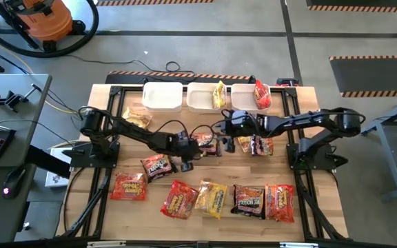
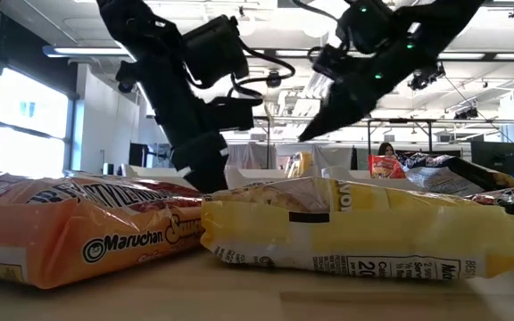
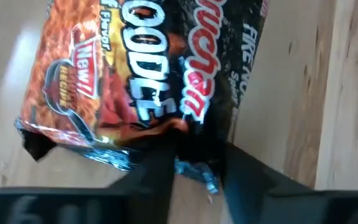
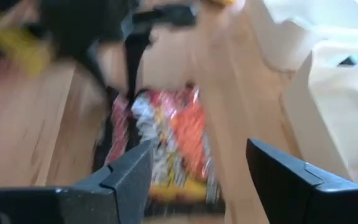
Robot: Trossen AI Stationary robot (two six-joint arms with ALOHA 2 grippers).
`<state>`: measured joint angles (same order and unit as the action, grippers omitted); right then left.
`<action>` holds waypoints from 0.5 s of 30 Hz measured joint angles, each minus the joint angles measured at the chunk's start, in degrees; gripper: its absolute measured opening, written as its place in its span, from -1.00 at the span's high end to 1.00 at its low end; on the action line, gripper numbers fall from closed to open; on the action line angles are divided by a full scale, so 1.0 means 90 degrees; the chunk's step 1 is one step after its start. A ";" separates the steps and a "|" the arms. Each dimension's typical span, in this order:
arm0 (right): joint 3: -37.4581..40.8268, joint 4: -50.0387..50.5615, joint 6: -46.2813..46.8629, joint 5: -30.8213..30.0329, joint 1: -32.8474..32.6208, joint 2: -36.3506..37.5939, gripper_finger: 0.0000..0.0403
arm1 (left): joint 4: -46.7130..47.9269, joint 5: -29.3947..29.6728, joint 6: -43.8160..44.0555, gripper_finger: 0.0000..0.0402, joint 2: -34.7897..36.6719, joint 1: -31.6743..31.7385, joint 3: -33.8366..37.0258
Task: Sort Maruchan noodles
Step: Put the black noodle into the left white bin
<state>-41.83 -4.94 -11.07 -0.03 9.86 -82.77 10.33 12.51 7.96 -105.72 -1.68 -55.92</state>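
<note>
Several Maruchan packets lie flat in a row along the near edge, among them a red one (image 1: 129,186), a yellow one (image 1: 212,198) and a dark one (image 1: 249,201). Mid-table, my left gripper (image 1: 190,146) is closing on a dark brown packet (image 1: 207,143), which fills the left wrist view (image 3: 135,81). My right gripper (image 1: 227,131) hovers open just to the right of it, with the same packet (image 4: 166,143) ahead of its fingers. One yellow packet (image 1: 219,95) stands in the middle bin, and a red one (image 1: 262,94) sits in the right bin. My left gripper is about to pinch the dark packet's crimped end seam (image 3: 194,173) between its two fingers (image 3: 157,171), coming from the table's left. The rest of the packet stretches away ahead of the fingers. It lies on the wood.
Three white bins (image 1: 163,96) (image 1: 202,100) (image 1: 243,100) stand along the far edge. A yellow packet (image 1: 136,116) lies near the left bin; another dark packet (image 1: 259,145) lies right of the grippers. Bare wood shows between the middle packets and the near row.
</note>
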 joint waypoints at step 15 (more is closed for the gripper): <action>0.2659 -0.4360 0.0250 0.0221 -0.0305 0.0217 -0.19 | -0.0038 -0.2093 0.0158 0.99 0.1567 0.1161 0.0005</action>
<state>-17.89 -44.18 -8.82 1.96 7.12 -80.81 9.99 -6.32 9.39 -91.62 8.77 -55.88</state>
